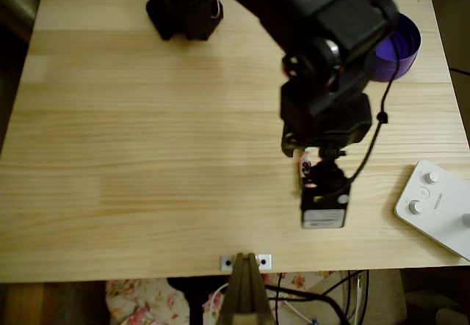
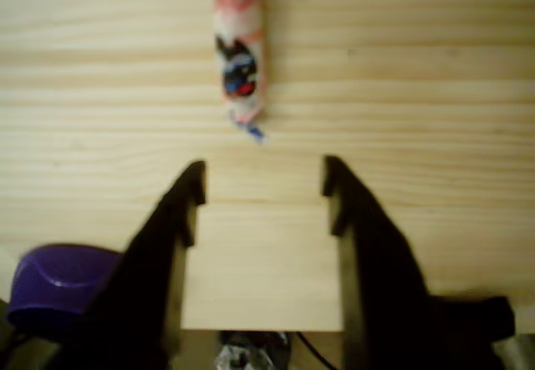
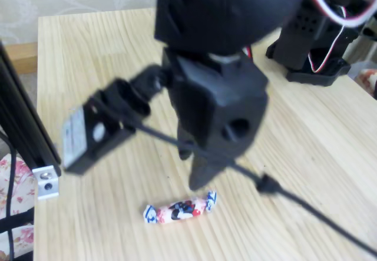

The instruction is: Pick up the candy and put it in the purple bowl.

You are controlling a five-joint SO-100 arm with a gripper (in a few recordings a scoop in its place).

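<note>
A: Wrist view: the tool [image 2: 263, 188] is hovering with its two dark fingers [image 2: 180, 211] spread wide and nothing between them, bare pine worktop [image 2: 435, 86] showing through the gap. The candy [image 2: 239, 61] is lying on the wood just beyond the fingertips, lengthwise along the tool's line, slightly toward the left finger, not touching either one.

B: And from the side?

A: Fixed view: the candy [image 3: 179, 210] is resting flat on the worktop [image 3: 88, 49], twisted ends out to both sides, with a dark fingertip [image 3: 200, 178] hanging just above and behind its right end. Whether that tip is touching the wrapper is hard to tell through the blur.

B: Where is the bowl sitting?

A: Overhead view: the purple bowl [image 1: 405, 42] is standing at the far right corner of the worktop [image 1: 132, 134], partly hidden by the black arm [image 1: 323, 53], well apart from the candy [image 1: 305, 169], which is peeking out under the wrist. A white device with round knobs [image 1: 435, 206] is lying at the right edge.
</note>
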